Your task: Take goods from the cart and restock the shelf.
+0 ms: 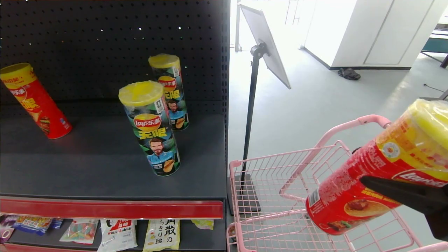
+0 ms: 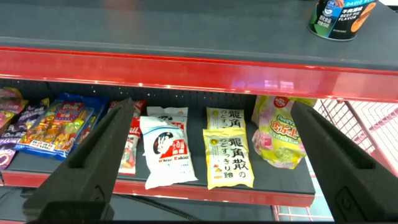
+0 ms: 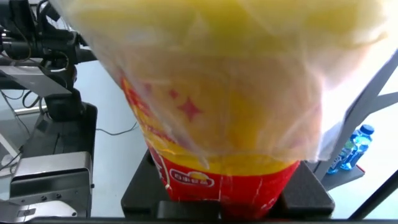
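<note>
Right gripper (image 1: 381, 190) clamps the tilted red can (image 1: 343, 196), lower right; left gripper (image 2: 211, 109) gapes empty. Grip looks possibly shallow, so the can could slip into the cart (image 1: 280, 155).

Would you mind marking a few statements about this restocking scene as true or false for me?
1. The right gripper holds a red can above the pink cart. True.
2. Three green cans stand on the top shelf. False: a front green can, a rear green can and a second red can stand on the upper shelf.
3. The left gripper is open and empty. True.
4. The held can has a blue top. False: its lid is yellow.
5. Snack packets lie on the lower shelf. True.
</note>
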Available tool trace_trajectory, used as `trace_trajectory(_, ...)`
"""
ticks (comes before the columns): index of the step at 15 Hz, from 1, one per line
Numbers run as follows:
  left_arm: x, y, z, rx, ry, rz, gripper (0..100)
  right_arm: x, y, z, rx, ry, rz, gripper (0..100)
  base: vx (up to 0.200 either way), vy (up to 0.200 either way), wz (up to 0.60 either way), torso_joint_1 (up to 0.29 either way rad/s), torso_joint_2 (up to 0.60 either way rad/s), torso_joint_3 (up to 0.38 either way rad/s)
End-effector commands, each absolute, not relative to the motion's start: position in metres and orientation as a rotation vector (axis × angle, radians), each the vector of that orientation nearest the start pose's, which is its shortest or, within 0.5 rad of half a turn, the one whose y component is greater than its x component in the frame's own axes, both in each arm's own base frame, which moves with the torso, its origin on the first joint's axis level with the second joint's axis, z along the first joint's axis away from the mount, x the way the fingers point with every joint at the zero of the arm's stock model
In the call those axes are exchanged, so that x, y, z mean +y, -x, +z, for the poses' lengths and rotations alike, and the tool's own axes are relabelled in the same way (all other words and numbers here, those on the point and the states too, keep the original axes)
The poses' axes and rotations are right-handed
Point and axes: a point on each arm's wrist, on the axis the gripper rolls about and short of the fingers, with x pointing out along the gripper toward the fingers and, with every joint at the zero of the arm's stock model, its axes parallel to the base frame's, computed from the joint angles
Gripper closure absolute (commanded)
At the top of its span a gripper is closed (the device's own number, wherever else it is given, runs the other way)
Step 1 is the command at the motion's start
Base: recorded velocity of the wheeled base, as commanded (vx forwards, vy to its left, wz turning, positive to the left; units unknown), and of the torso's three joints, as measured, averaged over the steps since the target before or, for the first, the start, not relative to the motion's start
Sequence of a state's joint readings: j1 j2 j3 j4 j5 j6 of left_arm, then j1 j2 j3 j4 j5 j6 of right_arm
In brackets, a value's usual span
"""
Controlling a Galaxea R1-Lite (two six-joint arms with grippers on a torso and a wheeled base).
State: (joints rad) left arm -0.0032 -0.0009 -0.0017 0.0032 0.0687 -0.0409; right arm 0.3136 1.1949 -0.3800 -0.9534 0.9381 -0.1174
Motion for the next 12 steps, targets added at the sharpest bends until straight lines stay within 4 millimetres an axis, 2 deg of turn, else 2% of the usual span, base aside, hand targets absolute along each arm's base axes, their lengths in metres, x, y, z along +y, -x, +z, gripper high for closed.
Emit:
trace_trajectory(1,0.002,0.023,0.076,0.000,0.041,0.066,0,0.064,-0.136,0.222,-0.250,0.159,1.240,100,0.000,0.000,0.00,0.000,0.00,0.000)
trace_trajectory(4,0.002,0.023,0.076,0.000,0.038,0.066,0,0.060,-0.125,0.220,-0.264,0.164,1.237,100,0.000,0.000,0.00,0.000,0.00,0.000)
trace_trajectory(12,0.002,0.023,0.076,0.000,0.038,0.066,0,0.065,-0.119,0.217,-0.264,0.156,1.299,100,0.000,0.200,0.00,0.001,0.00,0.003)
